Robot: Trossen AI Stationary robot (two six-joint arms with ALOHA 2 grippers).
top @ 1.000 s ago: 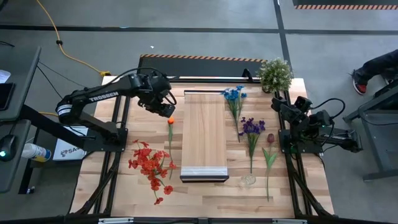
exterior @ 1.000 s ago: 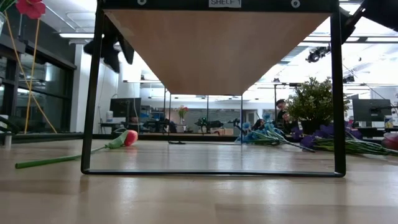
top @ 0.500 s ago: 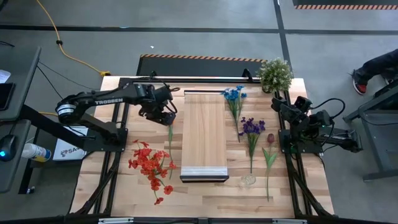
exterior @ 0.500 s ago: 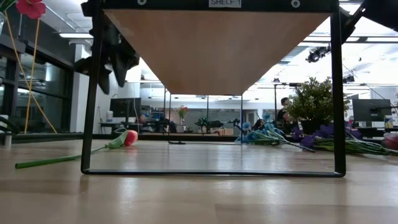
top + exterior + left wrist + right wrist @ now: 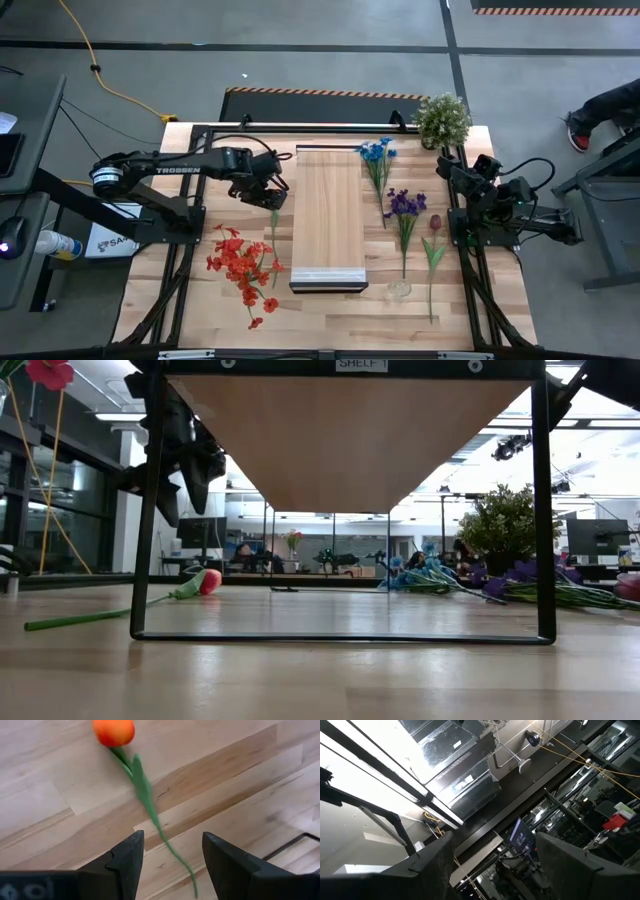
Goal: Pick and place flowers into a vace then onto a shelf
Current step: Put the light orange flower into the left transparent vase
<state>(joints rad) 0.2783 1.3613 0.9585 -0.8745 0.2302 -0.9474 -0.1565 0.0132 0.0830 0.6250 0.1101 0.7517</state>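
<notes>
Left gripper [image 5: 172,857] is hovering over the orange flower [image 5: 114,731] lying on the desk [image 5: 180,300], left of the shelf [image 5: 328,215] at frame center; fingers [image 5: 127,862] spread apart, stem between them, not gripping. Right gripper [image 5: 492,852] is parked at right edge, fingers open, empty.

Left hand [image 5: 169,862] lowered, fingers parted, right hand [image 5: 490,865] raised, spread
</notes>
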